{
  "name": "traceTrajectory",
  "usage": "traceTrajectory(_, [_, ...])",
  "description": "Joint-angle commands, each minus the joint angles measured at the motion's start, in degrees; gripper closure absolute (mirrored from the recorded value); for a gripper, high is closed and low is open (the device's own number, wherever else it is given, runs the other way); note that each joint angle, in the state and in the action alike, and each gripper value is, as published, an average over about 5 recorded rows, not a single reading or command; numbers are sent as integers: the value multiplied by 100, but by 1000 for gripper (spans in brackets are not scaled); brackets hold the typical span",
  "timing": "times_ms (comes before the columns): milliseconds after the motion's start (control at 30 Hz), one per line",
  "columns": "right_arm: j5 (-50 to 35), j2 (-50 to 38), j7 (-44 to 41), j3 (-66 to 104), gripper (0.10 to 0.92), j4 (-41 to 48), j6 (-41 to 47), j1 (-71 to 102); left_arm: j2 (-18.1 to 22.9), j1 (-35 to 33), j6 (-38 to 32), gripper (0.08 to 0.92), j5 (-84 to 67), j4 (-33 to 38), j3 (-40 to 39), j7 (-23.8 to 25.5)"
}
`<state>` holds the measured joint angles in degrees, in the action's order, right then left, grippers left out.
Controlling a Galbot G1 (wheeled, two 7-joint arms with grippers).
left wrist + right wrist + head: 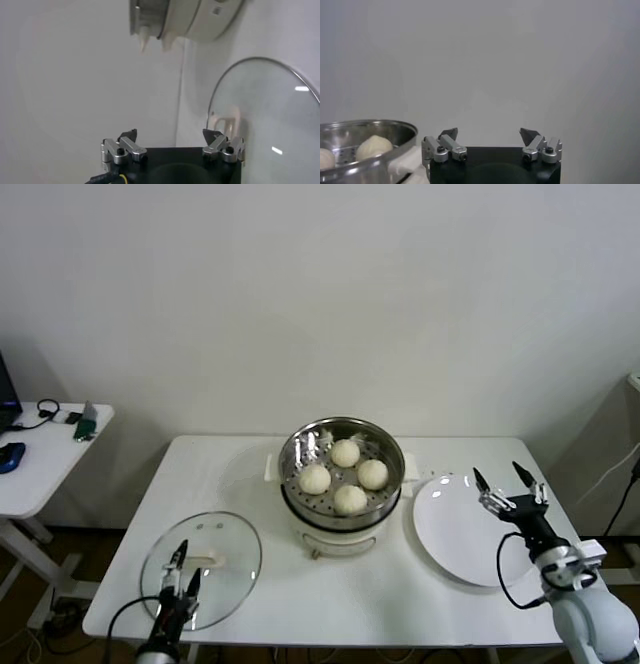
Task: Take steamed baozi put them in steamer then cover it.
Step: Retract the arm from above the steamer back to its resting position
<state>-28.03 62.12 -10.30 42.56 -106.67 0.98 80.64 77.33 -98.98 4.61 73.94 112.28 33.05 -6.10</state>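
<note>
All four small, smooth cream-white dough buns [344,475] sit inside the round shiny stainless-steel steamer basket [300,442] on its white cooker base, so loading looks finished and only the covering remains. The round clear glass lid with metal rim and white handle [202,569] lies flat on the white table [230,464], directly under the left gripper [183,568], whose fingers stand apart over the lid's near part, the handle just ahead of them, probably ready for a grasp. The right gripper [507,480], also spread wide and holding nothing, hovers above the flat white plate [455,534], the steamer off to its left.
</note>
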Motion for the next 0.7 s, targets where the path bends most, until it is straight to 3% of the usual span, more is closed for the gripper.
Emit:
traceTrajectory(33, [245, 290, 27, 407, 203, -99, -26, 422, -64, 593, 74, 177, 705, -856, -59, -141])
traceTrajectory(700, [426, 239, -63, 529, 203, 195, -119, 382, -262, 1477, 68, 177, 400, -1703, -157, -234])
